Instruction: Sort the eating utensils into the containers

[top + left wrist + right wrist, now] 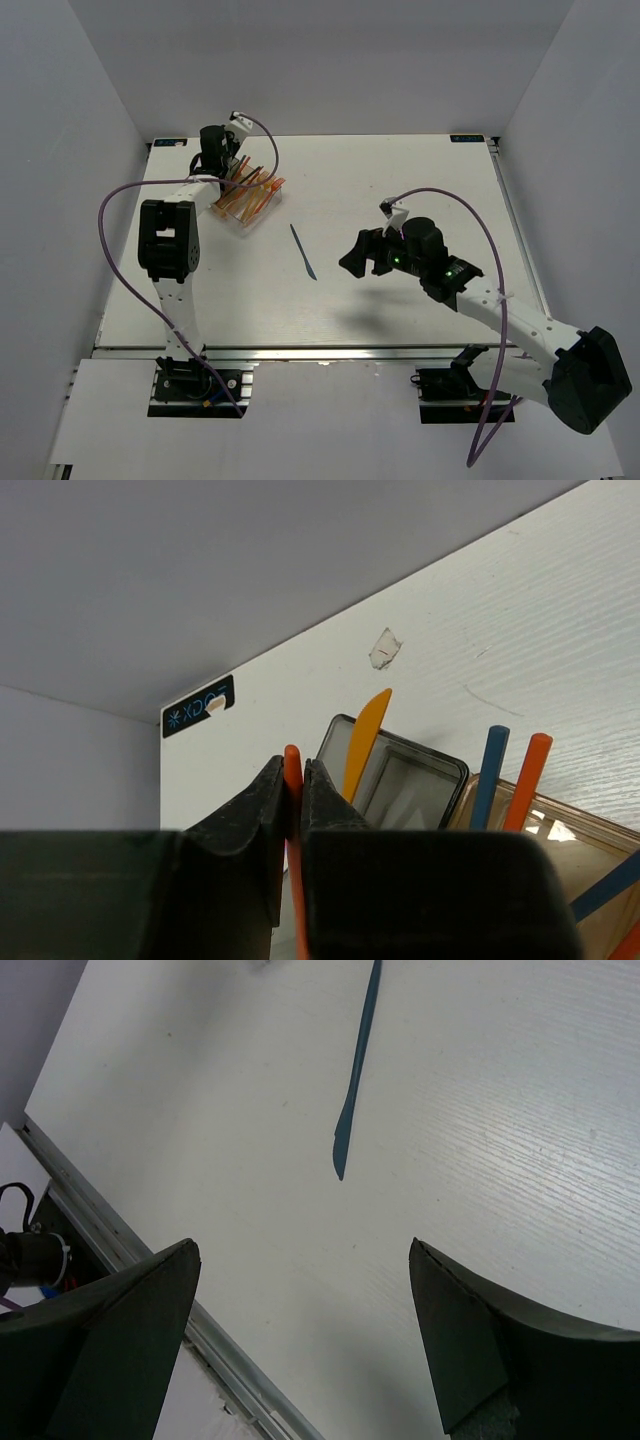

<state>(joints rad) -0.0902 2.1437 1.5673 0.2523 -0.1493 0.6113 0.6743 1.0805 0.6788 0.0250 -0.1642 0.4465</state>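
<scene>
Left gripper [294,790] was clamped on orange utensil [292,755] above containers [440,763] at far-left corner of table [400,170]. Right gripper [302,1250] was held apart near dark-blue knife [355,1070], mid-table.

A robotics lab cell is indicated: a white table [400,180] is boxed in by pale walls [320,60]. At the table's near edge a left arm [170,250] and a right arm [500,310], trailing purple cables [430,191], are bolted to a metal rail [330,350].
</scene>
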